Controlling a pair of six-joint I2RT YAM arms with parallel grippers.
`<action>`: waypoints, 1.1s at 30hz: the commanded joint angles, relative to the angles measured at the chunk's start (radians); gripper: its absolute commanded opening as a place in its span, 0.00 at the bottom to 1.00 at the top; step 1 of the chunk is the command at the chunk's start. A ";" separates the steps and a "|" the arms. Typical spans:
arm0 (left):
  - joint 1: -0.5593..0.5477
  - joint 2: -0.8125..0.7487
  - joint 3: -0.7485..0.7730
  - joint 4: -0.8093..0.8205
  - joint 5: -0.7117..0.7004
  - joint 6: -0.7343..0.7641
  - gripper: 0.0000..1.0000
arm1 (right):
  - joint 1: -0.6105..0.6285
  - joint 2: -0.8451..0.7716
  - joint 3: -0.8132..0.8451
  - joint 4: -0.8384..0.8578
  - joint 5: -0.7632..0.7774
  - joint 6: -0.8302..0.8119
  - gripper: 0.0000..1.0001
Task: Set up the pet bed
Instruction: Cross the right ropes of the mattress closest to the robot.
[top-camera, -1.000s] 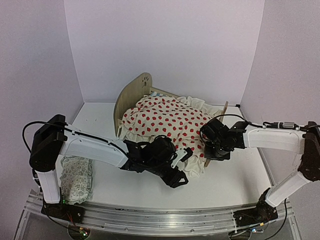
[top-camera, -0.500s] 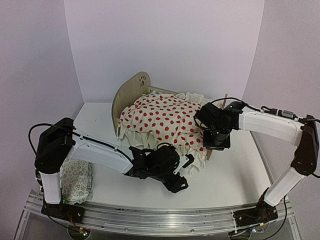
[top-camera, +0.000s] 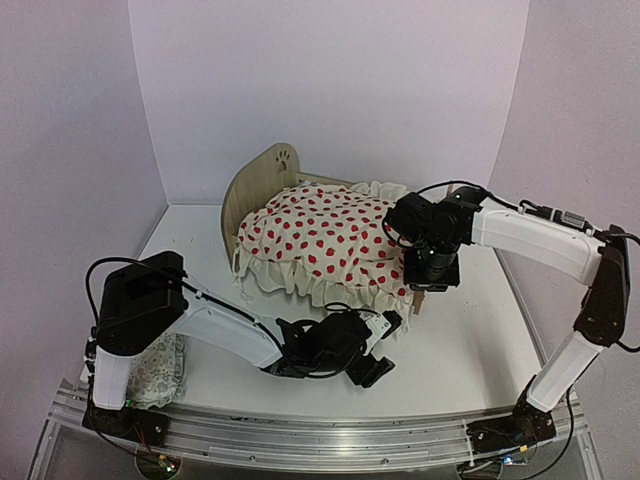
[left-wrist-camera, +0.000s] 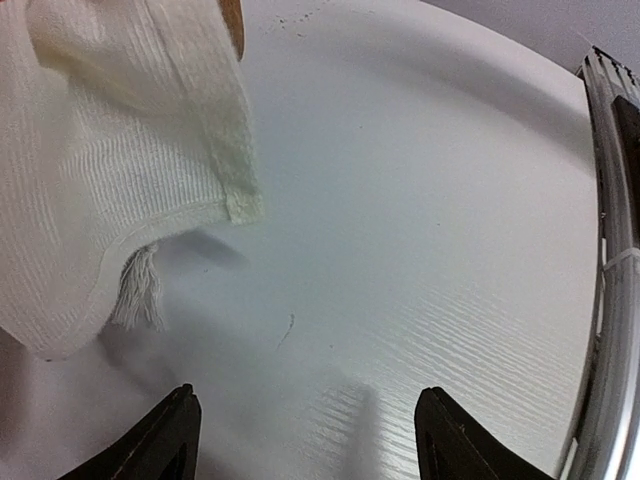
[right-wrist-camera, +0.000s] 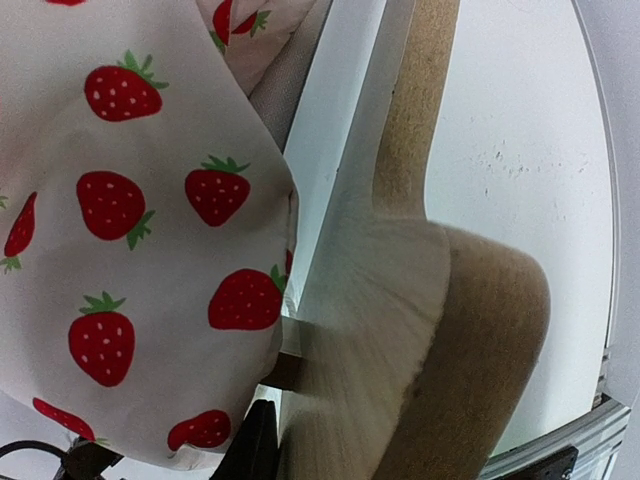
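- The pet bed (top-camera: 240, 200) stands toward the back middle of the counter (top-camera: 470, 330). Its rounded headboard (top-camera: 270, 168) is at the left rear and its foot end points to the right.
- A cream ruffled blanket (top-camera: 325, 235) printed with red strawberries covers the whole sleeping surface. Its frill hangs over the near side, and the mattress is hidden beneath it.
- The right hand (top-camera: 430, 272) is at the foot end. Its wrist view shows the plywood footboard (right-wrist-camera: 420, 120) right at the fingers, and the hand looks nearly closed, pinching that board.
- The left hand (left-wrist-camera: 315, 435) is low over bare counter in front of the bed, fingers spread wide and holding nothing. A blanket corner with a small tassel hangs just up and to its left, not touching it.
- A small green-patterned pillow (top-camera: 150, 365) lies at the near left, beside the left arm's base and well apart from the bed.
- The step in hand seems to be settling the covered bed, with the pillow likely next.
- To do it well, hold the footboard steady so the light frame neither tips nor slides, and move the left hand away without snagging the frill.
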 joint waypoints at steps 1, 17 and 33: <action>0.017 0.042 -0.014 0.189 -0.043 0.090 0.76 | 0.019 0.039 0.072 0.240 -0.008 -0.140 0.00; 0.163 0.154 -0.048 0.459 0.220 0.109 0.82 | 0.020 0.045 0.066 0.241 -0.018 -0.151 0.00; 0.182 0.314 0.078 0.540 0.227 0.078 0.83 | 0.019 0.047 0.072 0.241 -0.035 -0.157 0.00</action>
